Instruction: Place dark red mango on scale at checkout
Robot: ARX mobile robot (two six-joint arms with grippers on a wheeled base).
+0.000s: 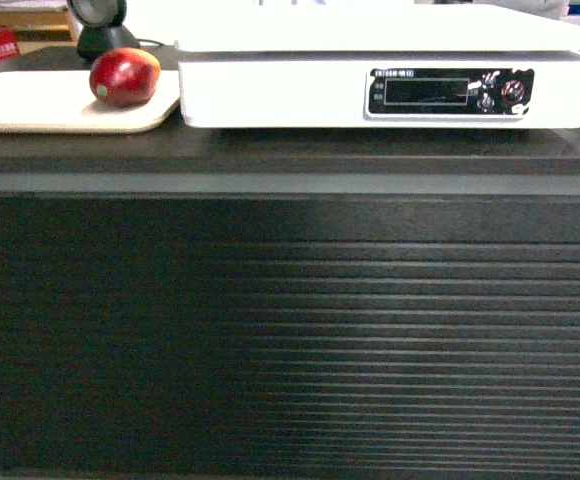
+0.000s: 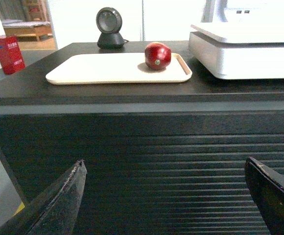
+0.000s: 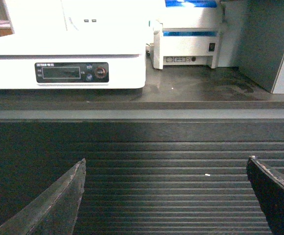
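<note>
while the dark red mango [image 2: 157, 56] sat on the beige tray [image 2: 83, 73] just left of the scale [image 1: 390, 85] on the checkout [image 1: 290, 300], i logged left gripper [image 2: 164, 196] and right gripper [image 3: 164, 196] wide open, empty, low; best approach: rise above the counter edge, grasp across the fruit's width.

Beige tray [image 2: 103, 68] — black scanner [image 2: 109, 30] behind; red box [image 2: 7, 53] far left.

Dark red mango [image 1: 124, 76], white scale [image 1: 390, 85], beige tray [image 1: 60, 110].
</note>
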